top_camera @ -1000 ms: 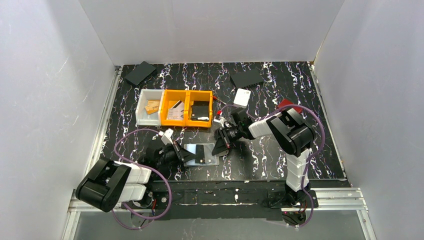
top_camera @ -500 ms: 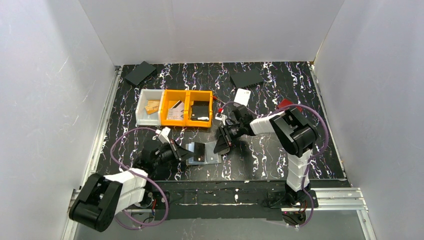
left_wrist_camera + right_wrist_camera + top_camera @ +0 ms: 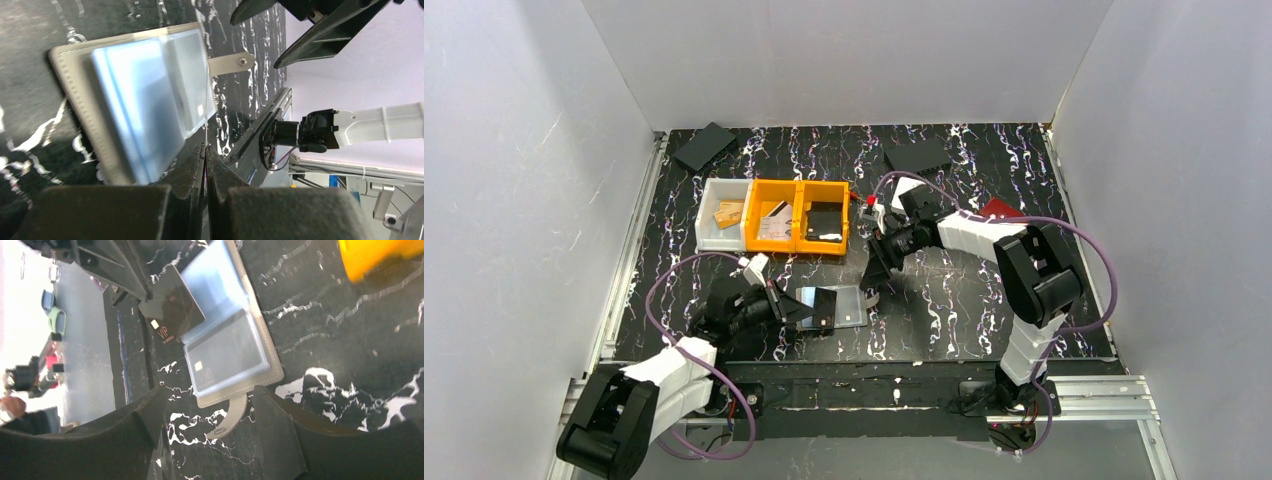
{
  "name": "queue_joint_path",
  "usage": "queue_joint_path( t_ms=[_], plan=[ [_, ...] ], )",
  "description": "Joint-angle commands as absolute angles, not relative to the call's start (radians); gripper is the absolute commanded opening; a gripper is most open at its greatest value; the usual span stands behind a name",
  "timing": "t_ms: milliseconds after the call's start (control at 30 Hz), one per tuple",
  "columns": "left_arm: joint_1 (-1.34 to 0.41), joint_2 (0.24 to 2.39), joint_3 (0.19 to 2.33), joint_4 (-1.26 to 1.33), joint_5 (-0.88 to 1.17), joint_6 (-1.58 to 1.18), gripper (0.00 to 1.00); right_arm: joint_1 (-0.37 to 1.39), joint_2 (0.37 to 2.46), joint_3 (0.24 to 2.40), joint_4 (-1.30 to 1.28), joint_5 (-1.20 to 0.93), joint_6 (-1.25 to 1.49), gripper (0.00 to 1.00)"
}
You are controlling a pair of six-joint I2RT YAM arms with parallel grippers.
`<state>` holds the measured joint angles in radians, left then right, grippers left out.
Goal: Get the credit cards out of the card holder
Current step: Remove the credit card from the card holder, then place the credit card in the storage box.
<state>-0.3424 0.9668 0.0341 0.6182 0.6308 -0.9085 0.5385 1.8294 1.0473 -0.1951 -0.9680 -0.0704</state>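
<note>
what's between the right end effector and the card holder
only the snap strap of the card holder, lying on bare tabletop and pointing at the open right end effector; clearest in the right wrist view

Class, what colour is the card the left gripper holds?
The card is near-black with pale VIP lettering, clearest in the right wrist view.

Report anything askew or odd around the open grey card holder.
One dark VIP credit card juts askew over the edge of the grey folding card holder, pinched by the shut left gripper. The holder's snap strap lies unfastened.
</note>
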Motion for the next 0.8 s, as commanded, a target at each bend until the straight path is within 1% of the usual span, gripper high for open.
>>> queue_joint_path(
  t_ms=[0, 67, 133, 300, 467, 600, 667, 767],
  plan=[
    [-0.39, 0.985, 0.12, 0.611, 0.693, -0.876, 0.0, 0.544, 1.775, 1.163, -0.519, -1.051, -0.483, 0.76],
    [-0.413, 1.003, 0.151, 0.611, 0.713, -0.858, 0.0, 0.551, 1.77, 1.176, -0.612, -1.079, -0.635, 0.82],
    [-0.42, 1.024, 0.175, 0.611, 0.733, -0.846, 0.0, 0.557, 1.757, 1.171, -0.653, -1.094, -0.726, 0.85],
    [-0.465, 1.076, 0.221, 0.608, 0.752, -0.821, 0.0, 0.557, 1.725, 1.153, -0.652, -1.107, -0.777, 0.94],
    [-0.511, 1.143, 0.262, 0.607, 0.755, -0.806, 0.0, 0.572, 1.772, 1.177, -0.706, -1.205, -0.766, 0.93],
    [-0.546, 1.183, 0.3, 0.607, 0.755, -0.798, 0.0, 0.619, 1.837, 1.214, -0.756, -1.215, -0.769, 0.92],
    [-0.552, 1.2, 0.309, 0.607, 0.756, -0.797, 0.0, 0.639, 1.86, 1.226, -0.771, -1.217, -0.764, 0.89],
    [-0.555, 1.206, 0.311, 0.607, 0.758, -0.795, 0.0, 0.66, 1.88, 1.237, -0.785, -1.229, -0.761, 0.82]
  ],
)
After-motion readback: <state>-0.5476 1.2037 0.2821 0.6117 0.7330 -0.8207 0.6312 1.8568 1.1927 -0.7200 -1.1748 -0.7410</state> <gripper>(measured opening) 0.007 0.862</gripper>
